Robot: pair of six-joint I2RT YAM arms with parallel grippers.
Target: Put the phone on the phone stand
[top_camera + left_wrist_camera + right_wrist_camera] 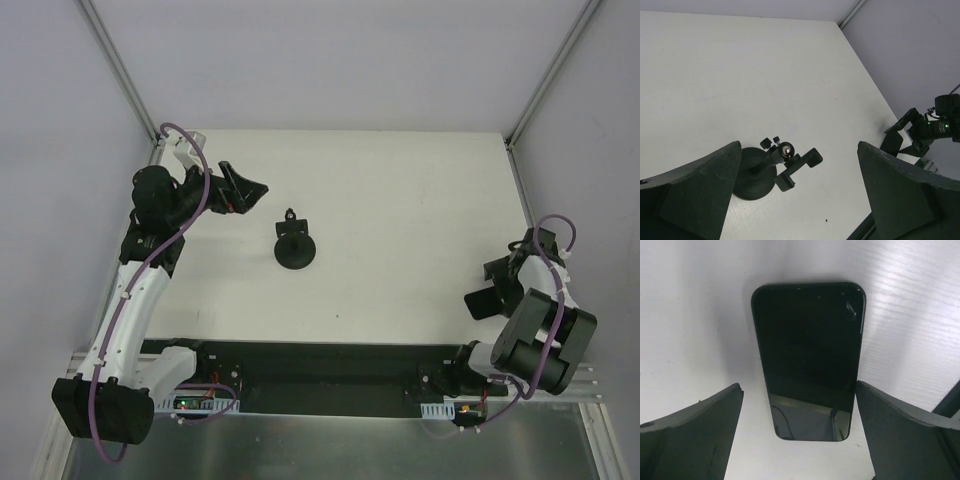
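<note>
Item 1: small all-black phone stand [296,247] with a round disc base, thin post and clamp head. I see it upright mid-way across the white table [410,200].

Item 2: flat black glossy phone [809,360], lying face-up on the table, well apart from the stand.

Item 3: right gripper [495,285], over the phone, jaws spread wide, gripping nothing.

Item 4: left gripper [245,190], near the stand, equally wide, empty.

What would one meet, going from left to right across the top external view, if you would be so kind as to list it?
left gripper, jaws open → phone stand → phone → right gripper, jaws open.
</note>
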